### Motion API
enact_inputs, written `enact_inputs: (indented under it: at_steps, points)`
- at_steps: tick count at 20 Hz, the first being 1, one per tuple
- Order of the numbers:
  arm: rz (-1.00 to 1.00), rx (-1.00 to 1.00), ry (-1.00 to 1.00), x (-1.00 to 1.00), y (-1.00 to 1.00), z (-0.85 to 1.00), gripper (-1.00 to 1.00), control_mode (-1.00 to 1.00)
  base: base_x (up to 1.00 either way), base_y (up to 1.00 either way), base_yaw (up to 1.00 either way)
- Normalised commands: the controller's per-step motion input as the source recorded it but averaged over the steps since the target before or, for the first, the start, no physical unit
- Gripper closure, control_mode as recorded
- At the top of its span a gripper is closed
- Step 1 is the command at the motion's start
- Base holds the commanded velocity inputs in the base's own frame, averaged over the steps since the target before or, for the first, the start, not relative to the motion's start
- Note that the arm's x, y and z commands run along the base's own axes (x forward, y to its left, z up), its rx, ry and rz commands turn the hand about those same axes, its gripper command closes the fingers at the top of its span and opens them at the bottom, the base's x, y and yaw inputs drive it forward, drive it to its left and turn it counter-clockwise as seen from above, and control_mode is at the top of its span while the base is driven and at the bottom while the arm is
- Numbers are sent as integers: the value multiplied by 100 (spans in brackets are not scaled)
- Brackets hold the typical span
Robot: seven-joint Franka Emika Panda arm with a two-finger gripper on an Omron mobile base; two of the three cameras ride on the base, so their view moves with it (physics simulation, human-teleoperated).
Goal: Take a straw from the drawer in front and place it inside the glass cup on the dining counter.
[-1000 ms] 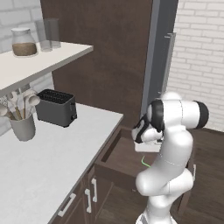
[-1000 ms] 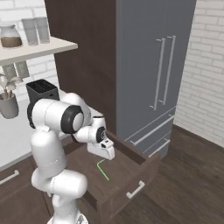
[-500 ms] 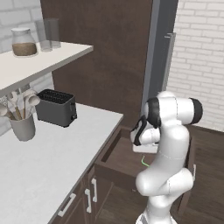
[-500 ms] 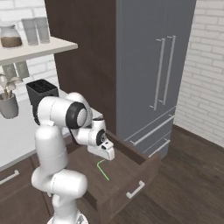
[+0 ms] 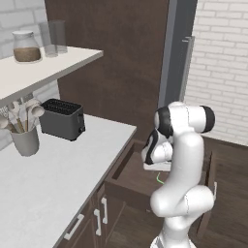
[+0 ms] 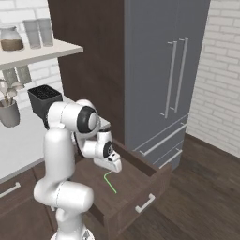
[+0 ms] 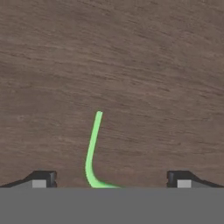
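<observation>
one hand view shows straw (image 7: 92, 151) between spread end effector (image 7: 111, 178) fingertips

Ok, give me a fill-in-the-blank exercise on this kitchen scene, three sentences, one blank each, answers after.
1. The thin light green straw lies on the floor of the dark brown wooden ____, which stands pulled out.
2. The pincer hangs above the straw with its jaws ____.
3. On the narrow white worktop, the black toaster stands beside a grey cup of ____.

Missing words: drawer; open; utensils
</observation>
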Motion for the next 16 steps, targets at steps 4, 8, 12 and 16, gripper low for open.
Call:
enact_inputs:
  at_steps: [4, 8, 12, 16]
  points:
    - [0, 0, -7, 18, 0, -36, -100, -100, 0, 0, 0]
    - [0, 0, -2, 18, 5, -22, -100, -100, 0, 0, 0]
    - [0, 0, 0, 8, 1, -16, -100, -100, 0, 0, 0]
    - [0, 0, -2, 0, 0, -18, -100, -100, 0, 0, 0]
